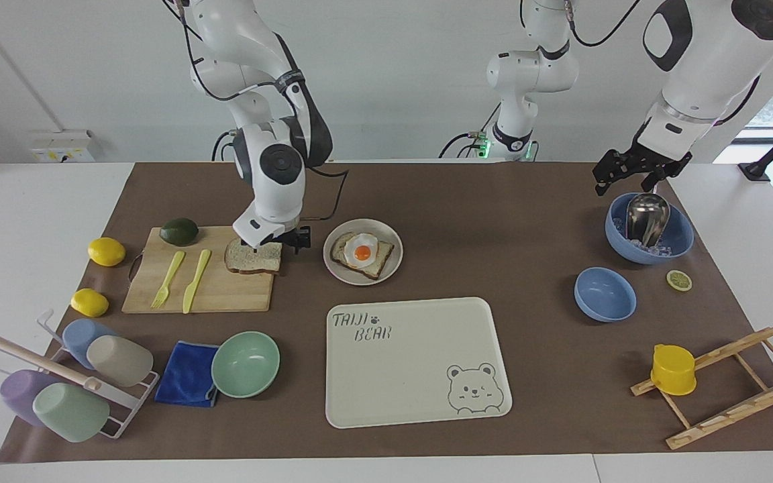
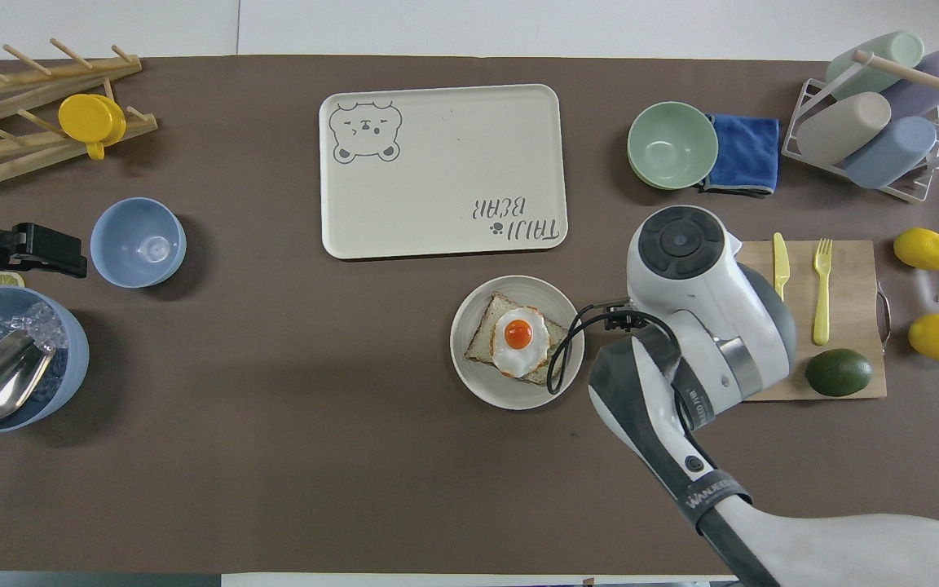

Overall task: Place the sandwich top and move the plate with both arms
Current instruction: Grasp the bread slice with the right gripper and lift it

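Note:
The sandwich top (image 1: 253, 257), a plain speckled bread slice, lies on the wooden cutting board (image 1: 225, 292). My right gripper (image 1: 272, 244) is coming down toward the slice's edge that is nearer to the robots, open, with one black finger (image 1: 302, 239) beside the slice's plate-side edge. In the overhead view the right arm hides the slice. The round beige plate (image 1: 333, 269) sits beside the board with the egg toast (image 1: 362, 254) on it; it also shows in the overhead view (image 2: 478, 383). My left gripper (image 1: 625, 182) waits open, over the edge of the blue bowl with the scoop (image 1: 678, 245).
On the board lie a yellow knife (image 1: 195, 280), a fork (image 1: 168, 279) and an avocado (image 1: 179, 231). The cream bear tray (image 1: 420, 396) lies farther from the robots than the plate. A mint bowl (image 1: 245, 363), blue cloth, cup rack and two lemons are toward the right arm's end.

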Motion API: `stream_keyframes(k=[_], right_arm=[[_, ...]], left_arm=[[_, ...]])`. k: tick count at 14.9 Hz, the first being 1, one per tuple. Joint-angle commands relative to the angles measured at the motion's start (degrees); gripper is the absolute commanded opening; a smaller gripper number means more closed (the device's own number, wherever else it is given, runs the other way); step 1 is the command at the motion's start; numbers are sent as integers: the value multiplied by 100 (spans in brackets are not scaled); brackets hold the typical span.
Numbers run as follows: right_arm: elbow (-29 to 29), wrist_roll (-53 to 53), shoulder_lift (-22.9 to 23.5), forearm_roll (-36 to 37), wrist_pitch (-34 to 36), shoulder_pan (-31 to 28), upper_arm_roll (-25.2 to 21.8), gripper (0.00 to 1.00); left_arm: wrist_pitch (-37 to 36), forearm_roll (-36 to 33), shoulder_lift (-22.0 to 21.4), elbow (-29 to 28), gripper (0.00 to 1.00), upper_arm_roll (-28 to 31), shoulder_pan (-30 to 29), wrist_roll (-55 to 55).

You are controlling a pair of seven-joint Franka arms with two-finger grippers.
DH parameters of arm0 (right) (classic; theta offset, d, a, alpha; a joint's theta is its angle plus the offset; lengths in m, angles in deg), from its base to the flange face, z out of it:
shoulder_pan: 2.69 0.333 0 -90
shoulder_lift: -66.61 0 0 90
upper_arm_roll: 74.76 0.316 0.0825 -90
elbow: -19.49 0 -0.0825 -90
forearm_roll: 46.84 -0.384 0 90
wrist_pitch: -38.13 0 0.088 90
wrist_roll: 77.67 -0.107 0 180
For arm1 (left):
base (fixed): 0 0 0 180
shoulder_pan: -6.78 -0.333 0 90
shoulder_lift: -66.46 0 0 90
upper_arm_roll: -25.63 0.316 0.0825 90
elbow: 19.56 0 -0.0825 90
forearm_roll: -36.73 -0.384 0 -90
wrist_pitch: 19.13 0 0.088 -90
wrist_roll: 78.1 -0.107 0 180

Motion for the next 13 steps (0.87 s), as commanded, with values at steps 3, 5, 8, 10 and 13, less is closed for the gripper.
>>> stream_keyframes(k=[3, 5, 8, 10, 13], right_arm=[[150, -598, 205, 636, -48, 209, 3, 100], [307, -624, 214, 967, -92, 235, 3, 100], [466, -624, 205, 1049, -136, 200, 3, 100], [484, -624, 205, 1049, -171, 200, 3, 100], [554, -624, 197, 1049, -215, 191, 3, 89]], left_arm=[[-57, -19, -51, 3, 100, -25, -42, -26], [-57, -19, -51, 3, 100, -25, -42, -26], [-57, -19, -51, 3, 100, -25, -42, -26], [-57, -19, -51, 3, 100, -25, -42, -26], [-57, -19, -59, 3, 100, -25, -42, -26]])
